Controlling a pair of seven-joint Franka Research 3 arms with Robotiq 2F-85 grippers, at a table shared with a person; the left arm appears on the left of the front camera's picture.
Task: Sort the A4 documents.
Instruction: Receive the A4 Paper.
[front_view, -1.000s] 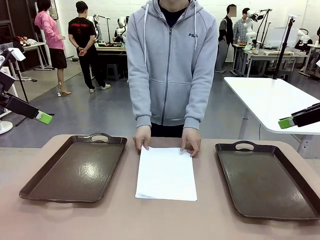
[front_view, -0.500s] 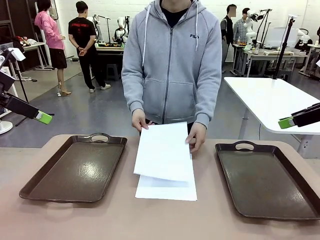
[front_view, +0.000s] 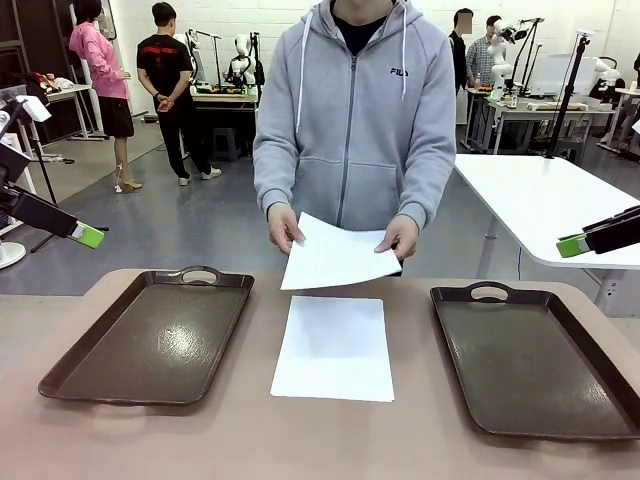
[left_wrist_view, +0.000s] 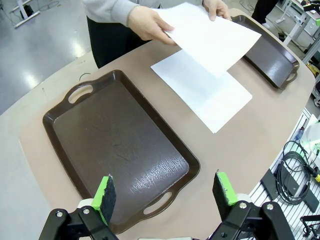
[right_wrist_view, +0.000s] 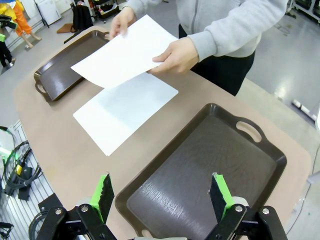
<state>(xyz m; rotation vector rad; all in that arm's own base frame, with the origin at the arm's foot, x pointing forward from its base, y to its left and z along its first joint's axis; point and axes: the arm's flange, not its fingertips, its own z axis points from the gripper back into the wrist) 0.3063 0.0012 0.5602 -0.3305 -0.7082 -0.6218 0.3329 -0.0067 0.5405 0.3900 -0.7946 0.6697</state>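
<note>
Brown trays (front_view: 150, 340) (front_view: 540, 360) flank white A4 documents (front_view: 333, 350) (one sheet (front_view: 335, 258) lifted by the person's hands (front_view: 285, 228)); both end effectors (left_wrist_view: 165, 190) (right_wrist_view: 159, 194) gape wide.

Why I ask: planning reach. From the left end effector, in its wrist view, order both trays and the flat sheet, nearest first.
1. left tray, just ahead of the left end effector.
2. flat sheet, mid-table.
3. right tray, far side.

Lying sheet (front_view: 333, 350) on the surface (front_view: 250, 440) between left tray (front_view: 150, 340) and right tray (front_view: 530, 360), held sheet (front_view: 335, 260) above its far edge
</note>
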